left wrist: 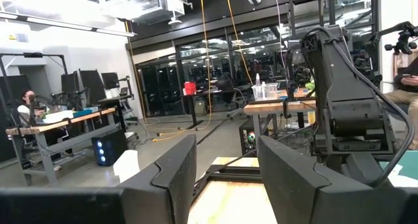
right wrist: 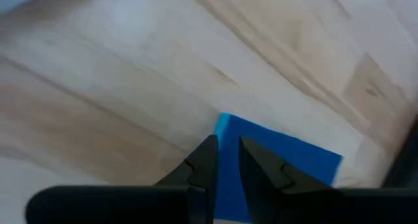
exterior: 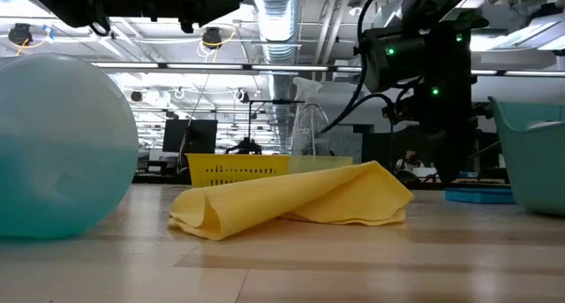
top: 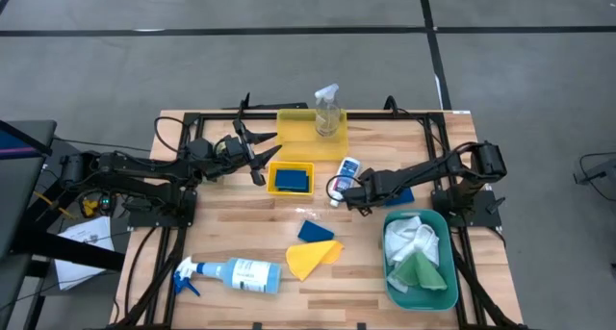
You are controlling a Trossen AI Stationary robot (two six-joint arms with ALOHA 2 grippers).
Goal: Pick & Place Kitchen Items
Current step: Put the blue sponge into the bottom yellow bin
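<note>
Poised over the flat blue rectangular sponge (right wrist: 281, 162), your right gripper (right wrist: 224, 160) sits low near the teal bin (top: 438, 291) — lower straight, slowly; left gripper (top: 258, 153) hovers half-open, empty.

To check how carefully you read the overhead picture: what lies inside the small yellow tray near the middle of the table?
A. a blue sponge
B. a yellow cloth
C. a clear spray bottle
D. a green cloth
A: in the high view a blue sponge fills the small yellow tray, while the yellow cloth lies on the bare table nearer the front.
</note>
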